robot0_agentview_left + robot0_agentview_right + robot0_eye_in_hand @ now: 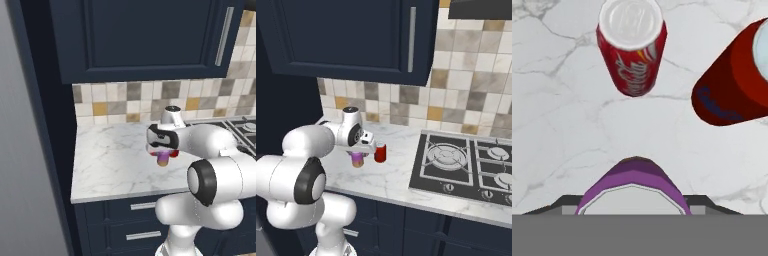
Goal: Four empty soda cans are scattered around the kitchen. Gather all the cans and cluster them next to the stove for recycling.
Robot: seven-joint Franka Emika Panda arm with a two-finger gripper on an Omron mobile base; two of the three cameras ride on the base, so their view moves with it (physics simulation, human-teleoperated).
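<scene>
My gripper [358, 151] is shut on a purple-pink soda can [358, 159] with an orange lower end, upright and low over the white marble counter [391, 175]. The same can [634, 187] sits at the bottom of the hand view, between the finger tips. Past it on the counter stand two red soda cans, one [632, 45] straight ahead and one [729, 82] off to the right. A red can [380, 152] stands just right of the held one, between it and the stove [456, 160]. In the left base view the purple can [162, 159] hangs under the hand [162, 142], and red [173, 154] shows beside it.
Navy wall cabinets [145, 35] hang over the counter, with mosaic tile [466, 100] behind it. A tall dark panel [50, 150] bounds the counter on the left. Bare marble [110, 160] lies left of the cans. Drawers [142, 206] run below the counter's front edge.
</scene>
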